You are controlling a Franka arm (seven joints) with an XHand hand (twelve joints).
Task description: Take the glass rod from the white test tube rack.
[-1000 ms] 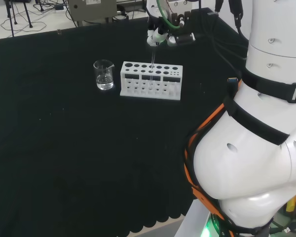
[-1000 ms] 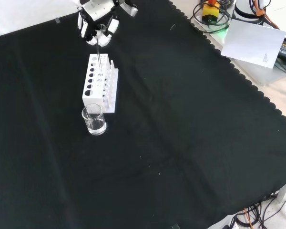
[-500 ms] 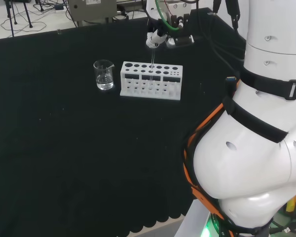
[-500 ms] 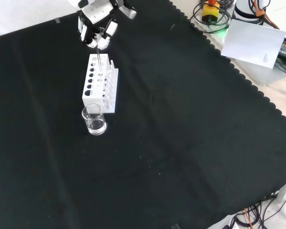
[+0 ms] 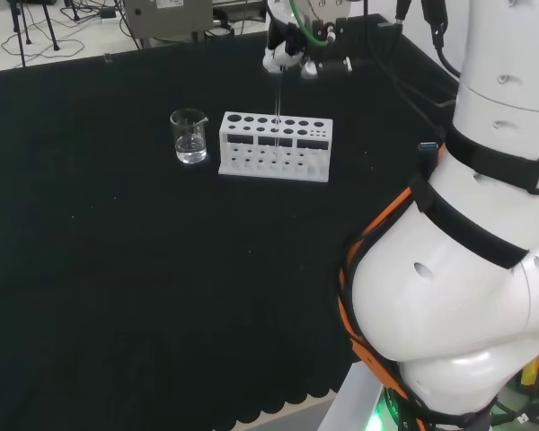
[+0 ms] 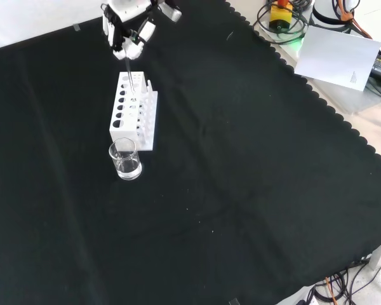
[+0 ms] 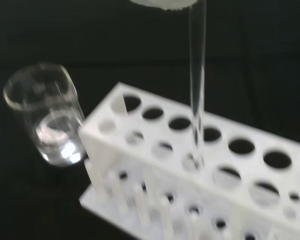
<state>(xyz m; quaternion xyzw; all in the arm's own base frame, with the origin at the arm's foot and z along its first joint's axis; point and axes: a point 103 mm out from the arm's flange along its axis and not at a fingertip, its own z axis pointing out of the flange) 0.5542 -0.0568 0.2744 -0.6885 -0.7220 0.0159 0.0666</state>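
Note:
The white test tube rack [image 5: 276, 146] [image 6: 133, 112] [image 7: 200, 175] stands on the black cloth. A thin clear glass rod [image 5: 277, 94] [image 6: 131, 76] [image 7: 197, 85] hangs upright from the hand [image 5: 287, 56] [image 6: 128, 33], whose fingers are pinched on its top end. The hand sits above the rack. In the wrist view the rod's lower end is still down in a hole of the rack's top plate.
A small glass beaker [image 5: 189, 136] [image 6: 125, 159] [image 7: 49, 115] holding some clear liquid stands close beside one end of the rack. The arm's white links [image 5: 467, 215] rise at the head view's right. Papers and cables [image 6: 336, 54] lie beyond the cloth's scalloped edge.
The hand has hardly moved above the rack, and the rod is still down in it. Rack and beaker have stayed put.

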